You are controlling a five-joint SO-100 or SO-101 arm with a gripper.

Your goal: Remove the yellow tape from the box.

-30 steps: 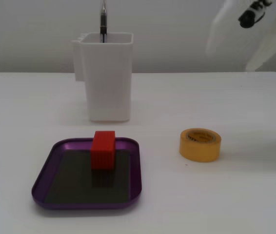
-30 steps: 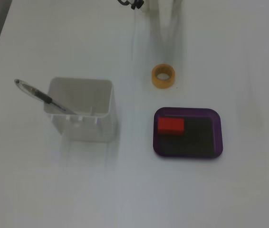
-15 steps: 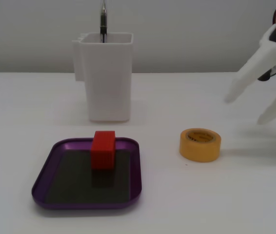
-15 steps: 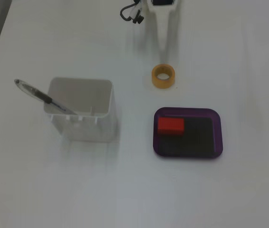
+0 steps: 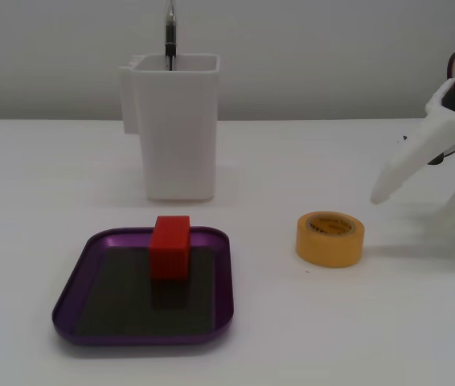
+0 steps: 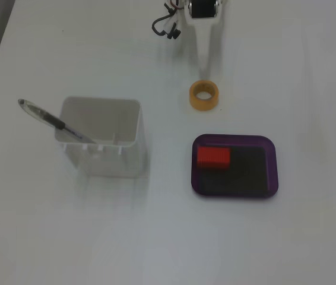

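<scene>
Fixed view, table level: the tape [image 5: 329, 238] lies flat on the bare table right of centre, clear of the box [image 5: 223, 283], so removal looks complete. It is a thick yellow-orange roll with a hollow core. The red block [image 5: 170, 246] sits inside the box. The gripper [image 5: 420, 186] hangs at the right edge, apart from the tape, jaws spread and empty.

Fixed view from above: the tape [image 6: 205, 95] sits upper centre, above the box [image 6: 234, 140]. The gripper [image 6: 206, 56] is just above it; its jaw spread cannot be told here.
</scene>
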